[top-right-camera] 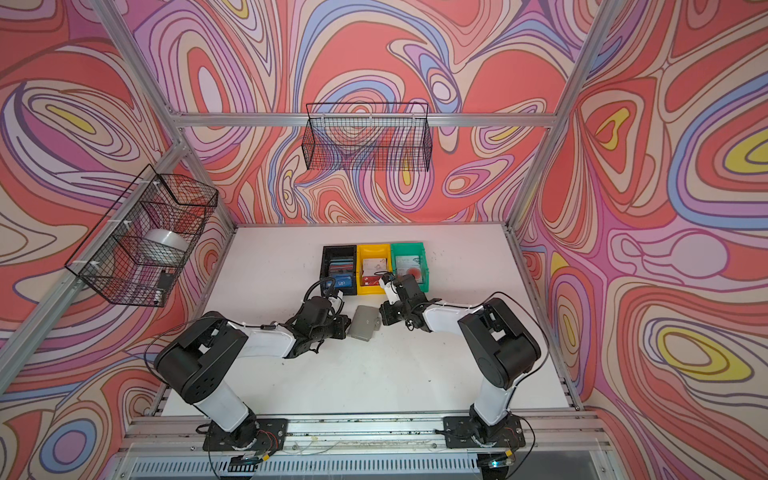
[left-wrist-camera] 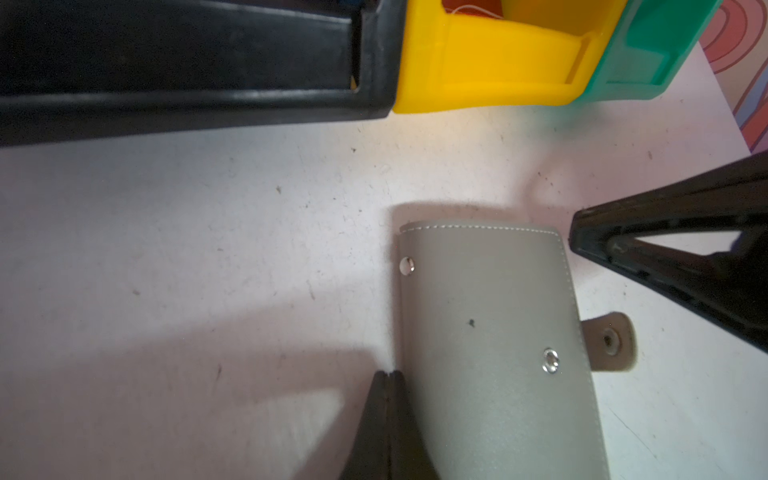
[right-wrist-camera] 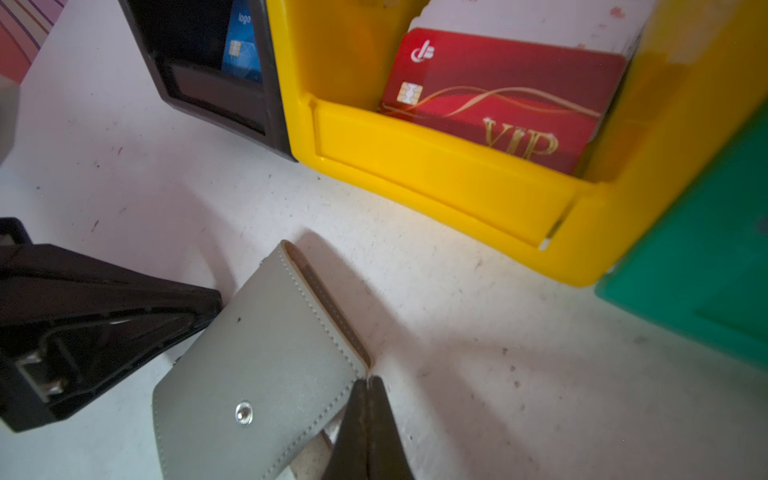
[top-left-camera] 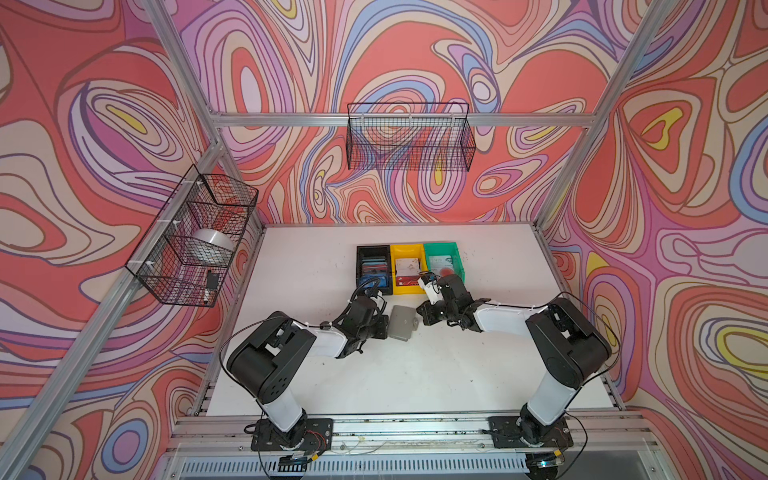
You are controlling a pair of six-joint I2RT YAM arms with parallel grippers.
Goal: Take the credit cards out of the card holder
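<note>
At centre of both top views, flat on the bare white table (top-left-camera: pixel 415 374): card holder (top-left-camera: pixel 402 323), grey, folded shut, just below a row of 3 bins. Snap tab (left-wrist-camera: pixel 609 341) undone and lying flat on the side toward the right arm, so cover kept down by its own fold alone. Left of the holder, left gripper (left-wrist-camera: pixel 387 376), fingers pressed together on nothing, tip right against the riveted spine edge; probably set there as a backstop against sliding. Right of the holder, right gripper (right-wrist-camera: pixel 368 380), likewise closed and empty, tip touching the corner at the seam of the opening edge; apparently meant as a thin wedge for lifting the cover. Higher in the frame, side by side: black bin (top-left-camera: pixel 360 266) with a blue card (top-right-camera: pixel 341 282), yellow bin (right-wrist-camera: pixel 436 166) with a red card (right-wrist-camera: pixel 498 95), green bin (top-left-camera: pixel 459 259) with a pale card (top-left-camera: pixel 440 262) bearing a red blob; seemingly drop-off spots sorted by colour. Inside of the shut holder hidden: cards within or not, impossible to tell. Likely hazard: closed tips skidding over the smooth cover instead of catching the flap.
</note>
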